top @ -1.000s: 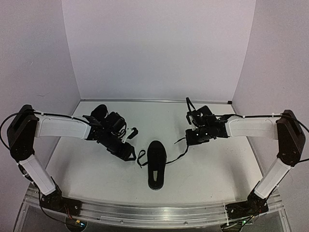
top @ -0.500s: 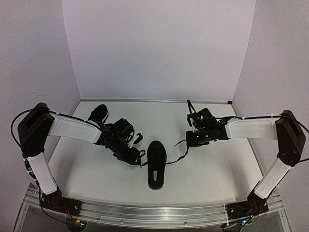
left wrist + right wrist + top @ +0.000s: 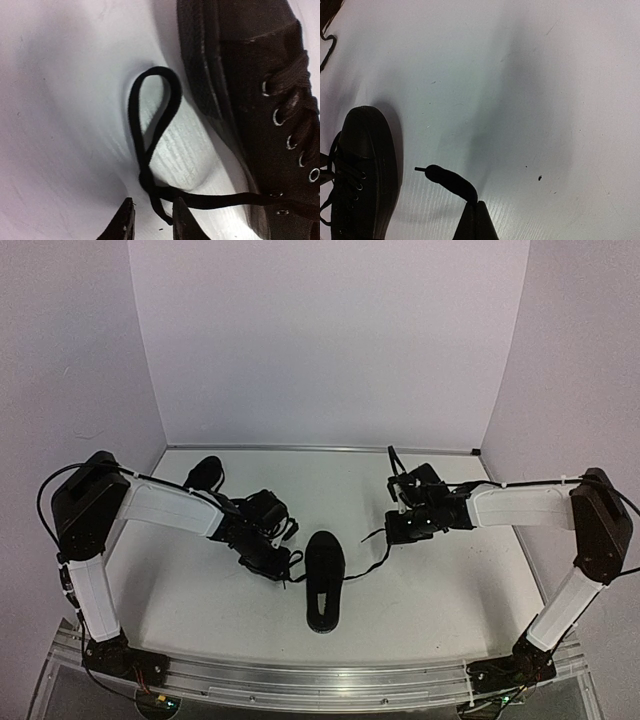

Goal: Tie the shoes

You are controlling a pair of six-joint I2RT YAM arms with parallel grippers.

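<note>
From above, one black shoe (image 3: 323, 580) lies in the middle of the desk (image 3: 450, 590), toe pointing away from the arms. The other shoe (image 3: 205, 472) sits well apart, at the far left by the left arm. The left fingers (image 3: 284, 564) are low at the middle shoe's left side, right at a lace loop (image 3: 293, 572). The right fingers (image 3: 396, 530) are out to the shoe's right, and a lace end (image 3: 372, 558) runs from the shoe up to them.

Looking down the left wrist, the left fingers (image 3: 181, 222) stand a little apart, one on either side of the lace loop (image 3: 150, 125) where its tail crosses. A gap shows on both sides, so nothing is pinched. The loop lies flat on the desk (image 3: 60, 100), just beside the shoe (image 3: 250, 90).

Looking down the right wrist, the right fingers (image 3: 476, 220) are pressed together, pinching the lace end (image 3: 447, 181), whose tip sticks out toward the shoe (image 3: 365, 165) at lower left.
</note>
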